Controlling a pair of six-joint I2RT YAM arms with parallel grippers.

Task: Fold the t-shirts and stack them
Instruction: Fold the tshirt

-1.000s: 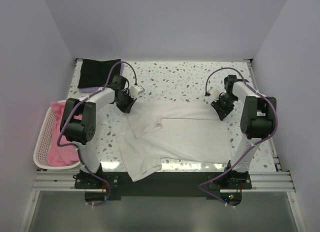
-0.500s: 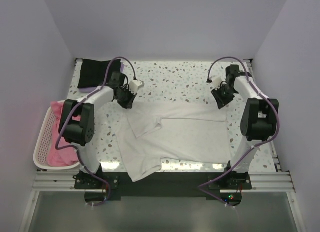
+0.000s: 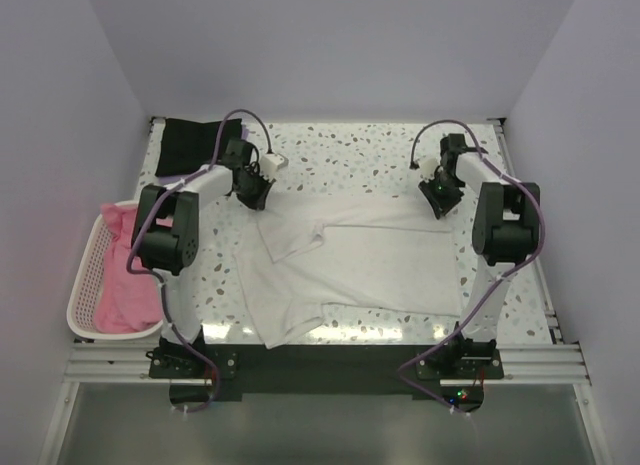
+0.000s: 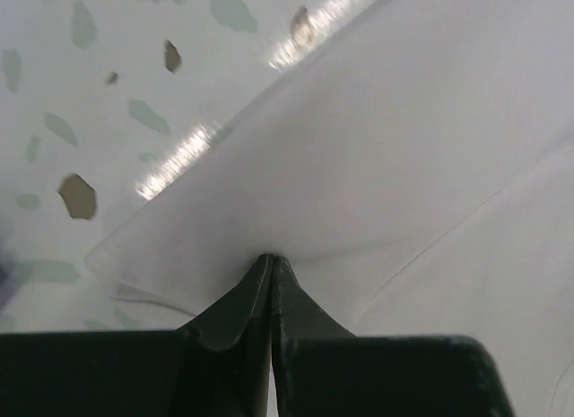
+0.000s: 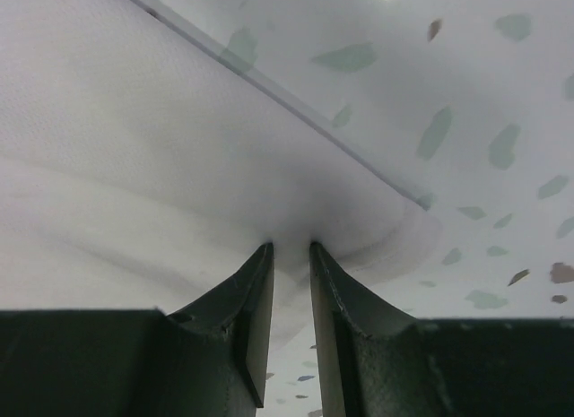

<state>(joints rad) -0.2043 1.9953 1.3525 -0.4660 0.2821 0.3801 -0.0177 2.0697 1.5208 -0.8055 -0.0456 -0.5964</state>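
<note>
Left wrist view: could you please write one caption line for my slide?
Left pincer shut on the edge of a plain white cotton t-shirt over a pale speckled table.

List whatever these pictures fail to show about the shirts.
1. Pink clothes in the pale pink plastic lattice basket, top view: heaped, so their number is unreadable.
2. Black folded cloth, top view: too small to count its layers.
3. White cotton t-shirt, wrist views: the gripped cloth is hidden between the jaws; frame edges cut off the rest.
4. Top view: the left arm and right arm cover that shirt's far corners.
</note>
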